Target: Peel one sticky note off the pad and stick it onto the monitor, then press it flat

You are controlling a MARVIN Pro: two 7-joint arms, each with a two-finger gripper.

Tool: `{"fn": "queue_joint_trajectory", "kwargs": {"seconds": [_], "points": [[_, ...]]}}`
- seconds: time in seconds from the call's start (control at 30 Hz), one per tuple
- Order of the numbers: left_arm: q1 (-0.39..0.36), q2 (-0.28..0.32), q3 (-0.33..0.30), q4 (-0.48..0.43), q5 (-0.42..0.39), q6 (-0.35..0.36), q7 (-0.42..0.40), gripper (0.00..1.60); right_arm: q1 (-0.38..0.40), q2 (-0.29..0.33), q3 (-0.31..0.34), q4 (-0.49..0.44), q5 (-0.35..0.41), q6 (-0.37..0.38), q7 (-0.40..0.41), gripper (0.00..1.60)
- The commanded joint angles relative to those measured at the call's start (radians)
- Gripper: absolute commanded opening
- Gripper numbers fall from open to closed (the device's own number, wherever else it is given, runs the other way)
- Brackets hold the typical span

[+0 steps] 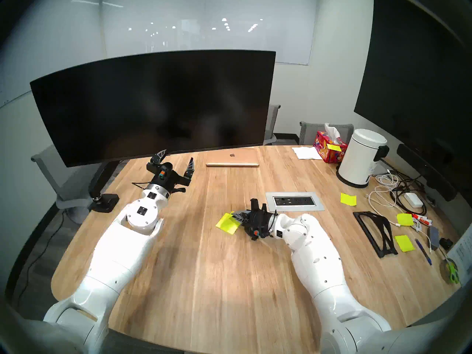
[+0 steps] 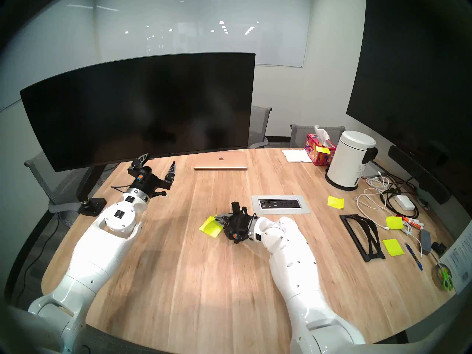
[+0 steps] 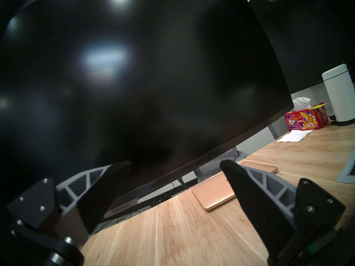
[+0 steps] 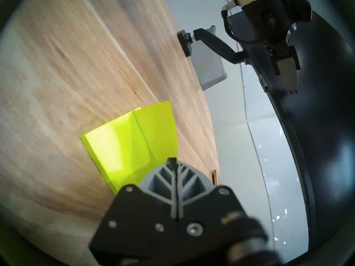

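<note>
The neon yellow-green pad (image 1: 224,225) lies on the wooden table's middle; it also shows in the right wrist view (image 4: 113,150). My right gripper (image 1: 238,216) is shut on the top sticky note (image 4: 157,129), holding it by its near edge. The note is bent up off the pad and still joins it along one edge. The wide curved black monitor (image 1: 153,103) stands at the back left on its arm mount. My left gripper (image 1: 177,156) is open and empty, just below the monitor's lower edge (image 3: 192,163).
A closed gold laptop (image 1: 232,159) lies under the monitor's right end. A power outlet plate (image 1: 293,201) sits just behind my right gripper. At the right are a tissue box (image 1: 329,147), a white bin (image 1: 360,158), cables, a black stand (image 1: 375,231) and loose yellow sheets (image 1: 348,199).
</note>
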Motion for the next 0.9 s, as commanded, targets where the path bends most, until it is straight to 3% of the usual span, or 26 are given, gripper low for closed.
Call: {"fn": "queue_joint_trajectory", "kwargs": {"seconds": [0.0, 0.57, 0.87], "points": [[-0.009, -0.003, 0.0, -0.013, 0.0, -0.001, 0.001, 1.6, 0.022, 0.001, 0.004, 0.022, 0.002, -0.004, -0.007, 0.0], [-0.009, -0.003, 0.0, -0.013, 0.0, -0.001, 0.001, 1.6, 0.027, 0.001, 0.02, 0.07, 0.015, -0.023, 0.0, 0.0], [-0.009, -0.003, 0.0, -0.013, 0.0, -0.001, 0.001, 1.6, 0.001, 0.004, 0.033, 0.029, 0.03, -0.028, 0.016, 0.0]]}}
